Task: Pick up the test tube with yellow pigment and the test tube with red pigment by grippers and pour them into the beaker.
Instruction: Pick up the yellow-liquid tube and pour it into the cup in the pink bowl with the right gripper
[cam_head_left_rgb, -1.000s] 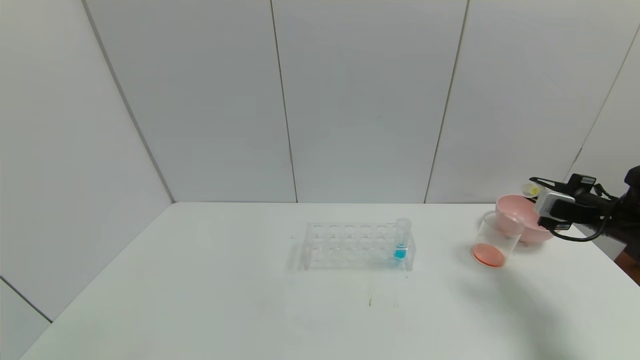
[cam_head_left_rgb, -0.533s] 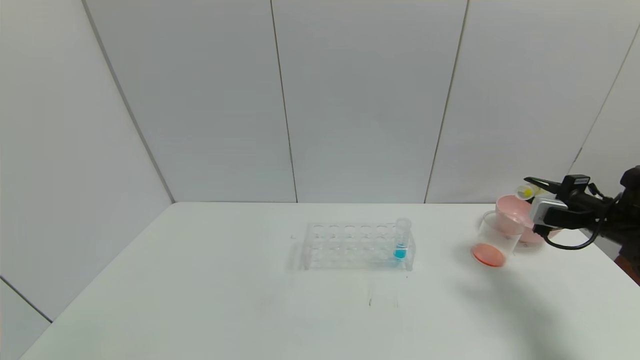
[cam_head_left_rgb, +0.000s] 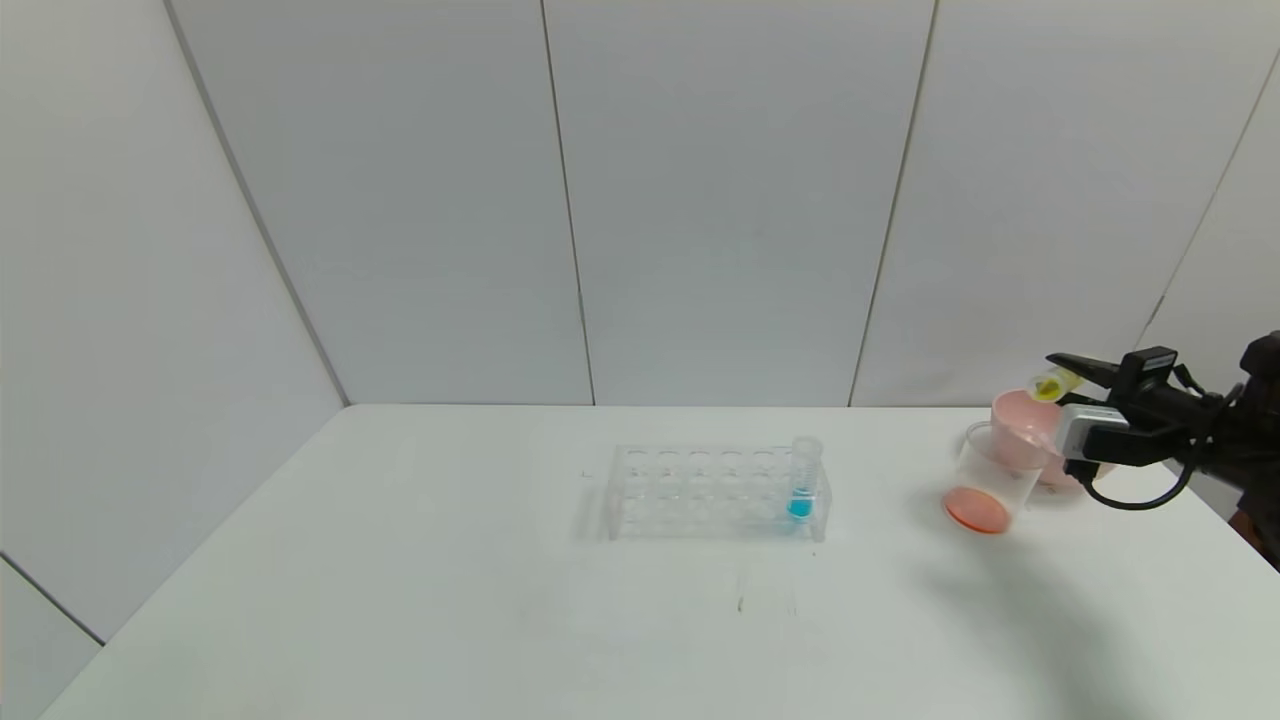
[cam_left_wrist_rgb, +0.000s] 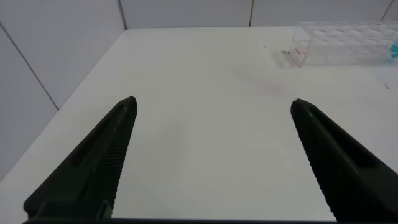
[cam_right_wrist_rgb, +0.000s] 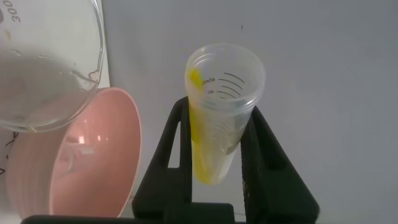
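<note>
1. One tube is left in the clear rack (cam_head_left_rgb: 715, 492) in the head view, the blue-tipped tube (cam_head_left_rgb: 803, 478) at the rack's right end. To the right of the rack stands the beaker (cam_head_left_rgb: 992, 480), its bottom already tinted red-orange, which suggests the red pigment has been poured. The pink bowl (cam_head_left_rgb: 1030, 422) sits just behind the beaker. The right gripper (cam_head_left_rgb: 1075, 368) is held above and to the right of the beaker, over the bowl, clenched on the test tube with yellow pigment (cam_head_left_rgb: 1050, 386). Compared with a second ago, the gripper has been rolled a little, so the tube is now tilted more steeply, its yellow end showing above the bowl's rim. A pour toward the beaker is judged to be in preparation; the tube's mouth is not yet over the beaker's opening. The test tube with red pigment cannot be made out.

2. Two black fingers (cam_left_wrist_rgb: 93, 165) of the left gripper (cam_left_wrist_rgb: 214, 162) are seen spread wide in the left wrist view, nothing between them, parked well left of the rack (cam_left_wrist_rgb: 341, 42).

3. One tube (cam_right_wrist_rgb: 221, 118) fills the right wrist view, pinched between the right gripper's fingers (cam_right_wrist_rgb: 171, 155), yellow liquid streaked along its wall. The beaker's rim (cam_right_wrist_rgb: 98, 46) and the bowl (cam_right_wrist_rgb: 87, 155) lie beside it, apart from the tube.
</note>
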